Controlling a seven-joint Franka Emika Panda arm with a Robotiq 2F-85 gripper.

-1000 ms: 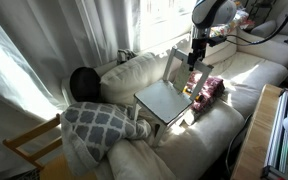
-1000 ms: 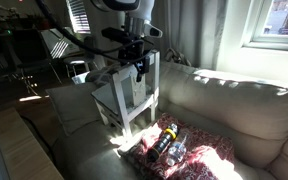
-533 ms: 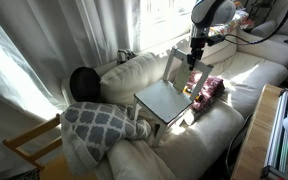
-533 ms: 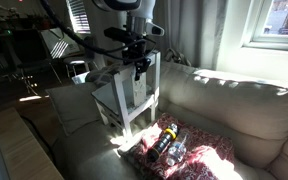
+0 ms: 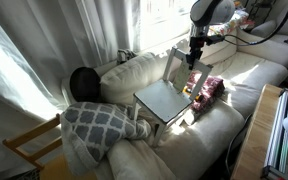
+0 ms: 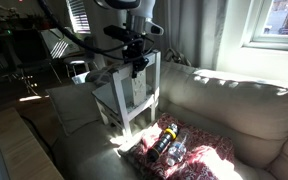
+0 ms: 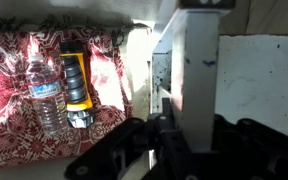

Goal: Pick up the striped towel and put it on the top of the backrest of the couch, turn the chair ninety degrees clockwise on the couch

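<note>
The small pale chair [image 5: 164,100] [image 6: 132,95] stands on the cream couch [image 5: 239,70] [image 6: 224,100], in front of its plump backrest [image 5: 134,75] [image 6: 239,90]. My gripper [image 5: 192,62] [image 6: 136,68] comes down from above onto the top of the chair's back. In the wrist view, a white bar of the chair [image 7: 199,70] runs between my fingers. The gripper [image 7: 197,135] is shut on that bar, a finger against each side. I cannot make out the striped towel in any view.
A red patterned cloth [image 7: 14,120] [image 6: 199,160] lies on the seat beside the chair, with a water bottle [image 7: 44,92] and a yellow-black object [image 7: 76,85] on it. A lattice cushion [image 5: 99,125], a black round cushion [image 5: 84,82] and a yellow wooden chair [image 5: 34,145] sit at one end.
The jaws have closed in from wide open onto the chair's back bar. The arm and the chair have barely moved.
</note>
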